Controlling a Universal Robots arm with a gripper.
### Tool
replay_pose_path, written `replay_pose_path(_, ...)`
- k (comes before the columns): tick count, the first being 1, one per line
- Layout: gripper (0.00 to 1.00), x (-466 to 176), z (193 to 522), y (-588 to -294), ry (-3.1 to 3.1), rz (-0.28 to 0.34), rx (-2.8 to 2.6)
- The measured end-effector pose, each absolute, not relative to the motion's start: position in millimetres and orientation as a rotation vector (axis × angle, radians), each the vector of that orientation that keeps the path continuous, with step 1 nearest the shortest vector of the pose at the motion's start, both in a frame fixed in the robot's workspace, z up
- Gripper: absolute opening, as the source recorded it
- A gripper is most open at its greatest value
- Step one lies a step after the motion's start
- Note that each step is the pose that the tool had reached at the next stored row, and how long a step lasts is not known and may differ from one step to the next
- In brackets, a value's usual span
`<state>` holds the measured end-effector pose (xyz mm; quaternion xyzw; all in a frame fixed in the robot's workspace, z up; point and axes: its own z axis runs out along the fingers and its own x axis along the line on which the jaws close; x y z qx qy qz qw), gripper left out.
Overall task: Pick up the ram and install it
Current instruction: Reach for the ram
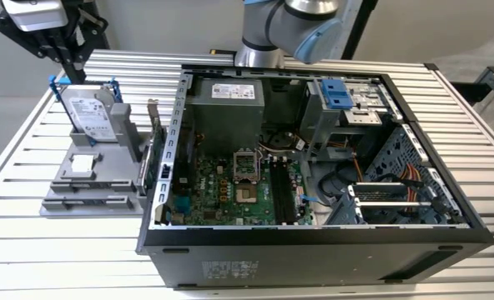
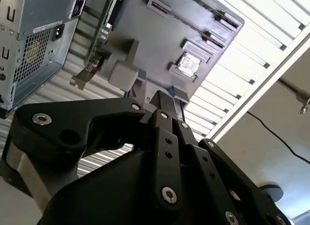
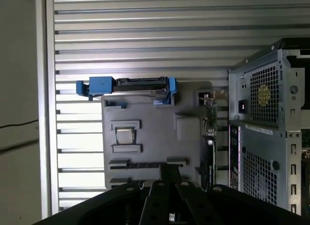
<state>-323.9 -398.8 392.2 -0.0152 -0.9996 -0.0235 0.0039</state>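
Hanging over the far left of the table (image 1: 17,150), the gripper (image 1: 72,62) has its fingers pressed together with nothing between them. Under it sits a grey holder (image 1: 88,206), just left of the open computer case (image 1: 313,262). A silver hard drive (image 1: 90,112) with blue clips stands at the holder's far end. The ram (image 3: 145,165), a thin dark stick, stands on its edge in a slot at the holder's near end, apart from the gripper.

Arm (image 1: 290,28) partly beyond top edge
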Motion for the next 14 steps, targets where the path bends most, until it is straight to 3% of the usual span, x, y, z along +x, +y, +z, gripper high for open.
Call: replay_pose_path(14, 0.00, -342.2, 392.1, -398.8, -3.132, -0.073, 0.011)
